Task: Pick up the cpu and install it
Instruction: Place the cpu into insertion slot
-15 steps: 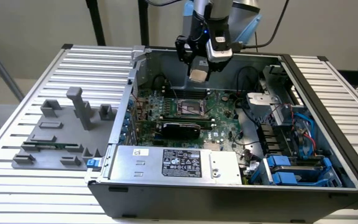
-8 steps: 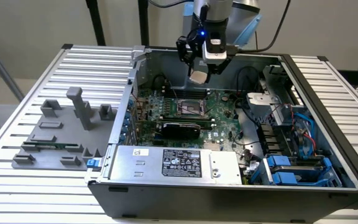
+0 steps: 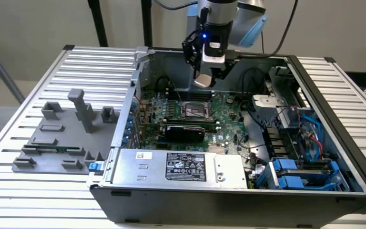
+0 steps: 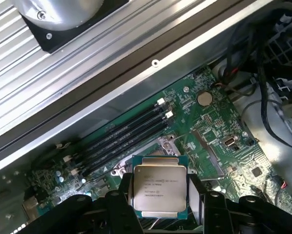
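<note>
Silvery-beige metal lid, printed lettering, thin dark rim: the cpu (image 4: 159,189) hangs in the air, clamped by two opposite edges. In the wrist view it is held flat, face toward the camera. In the exterior view it shows as a pale tilted square (image 3: 203,80) at the tip of the tool.

Gripper (image 4: 159,201) (image 3: 207,74): black fingers (image 4: 117,207) pressed against the chip's sides, jaws spread only as wide as the chip. A blue light glows on the tool body.

Below the chip, apart from it: the socket (image 3: 194,110) (image 4: 168,145), a metal-framed square on the green motherboard (image 3: 224,107) (image 4: 212,129). Not seated; a clear gap between chip and board.

Just beside the socket, a row of black memory slots (image 4: 129,134). A coin battery (image 4: 203,99) sits further along the board.

All of it lies inside an open computer case (image 3: 310,86). The power supply (image 3: 179,167), with its label, is at the near end.

Toward the exterior view's left, outside the case: grey fixture blocks (image 3: 62,138) on a ribbed aluminium table (image 3: 17,191).
</note>
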`<state>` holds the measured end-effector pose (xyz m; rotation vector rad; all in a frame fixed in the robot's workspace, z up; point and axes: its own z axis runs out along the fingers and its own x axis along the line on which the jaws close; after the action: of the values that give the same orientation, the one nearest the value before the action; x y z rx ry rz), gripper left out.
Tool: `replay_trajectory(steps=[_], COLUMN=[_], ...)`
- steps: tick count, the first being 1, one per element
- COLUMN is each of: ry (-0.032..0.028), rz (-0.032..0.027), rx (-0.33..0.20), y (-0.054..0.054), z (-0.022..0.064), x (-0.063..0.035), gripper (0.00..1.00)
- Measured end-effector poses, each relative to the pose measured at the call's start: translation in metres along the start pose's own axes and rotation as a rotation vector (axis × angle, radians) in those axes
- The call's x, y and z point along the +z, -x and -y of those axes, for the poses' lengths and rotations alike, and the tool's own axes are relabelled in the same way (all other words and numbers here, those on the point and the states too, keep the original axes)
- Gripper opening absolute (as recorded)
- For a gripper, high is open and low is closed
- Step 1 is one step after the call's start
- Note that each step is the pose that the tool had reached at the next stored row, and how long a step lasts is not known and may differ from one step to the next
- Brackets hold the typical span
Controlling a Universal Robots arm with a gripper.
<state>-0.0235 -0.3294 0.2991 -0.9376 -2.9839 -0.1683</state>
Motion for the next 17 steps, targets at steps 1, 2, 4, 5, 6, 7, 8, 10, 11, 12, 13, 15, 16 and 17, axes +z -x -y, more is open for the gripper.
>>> replay_trajectory(steps=[1, 2, 4, 5, 6, 7, 8, 10, 11, 12, 13, 15, 16, 17], ry=[0.0008, 0.0015, 0.0030, 0.0038, 0.0045, 0.0053, 0.0060, 0.0075, 0.0082, 0.0089, 0.0096, 0.0113, 0.0120, 0.0128], rz=[0.0019, 0.0035, 0.0073, 0.0091, 0.0109, 0.0127, 0.0144, 0.0181, 0.0199, 0.0218, 0.0235, 0.0273, 0.0290, 0.0308], rx=[0.018, 0.035, 0.073, 0.091, 0.109, 0.127, 0.144, 0.181, 0.199, 0.217, 0.235, 0.272, 0.290, 0.308], y=[0.000, 0.000, 0.000, 0.000, 0.000, 0.000, 0.000, 0.000, 0.000, 0.000, 0.000, 0.000, 0.000, 0.001], z=[0.0001, 0.0001, 0.0003, 0.0003, 0.0004, 0.0005, 0.0006, 0.0007, 0.0008, 0.0009, 0.0009, 0.0011, 0.0012, 0.0012], x=[0.0007, 0.0014, 0.0029, 0.0037, 0.0044, 0.0051, 0.0058, 0.0073, 0.0081, 0.0088, 0.0095, 0.0110, 0.0118, 0.0125], gripper=[0.54, 0.54, 0.54, 0.54, 0.54, 0.54, 0.54, 0.54, 0.54, 0.54, 0.54, 0.54, 0.54, 0.54])
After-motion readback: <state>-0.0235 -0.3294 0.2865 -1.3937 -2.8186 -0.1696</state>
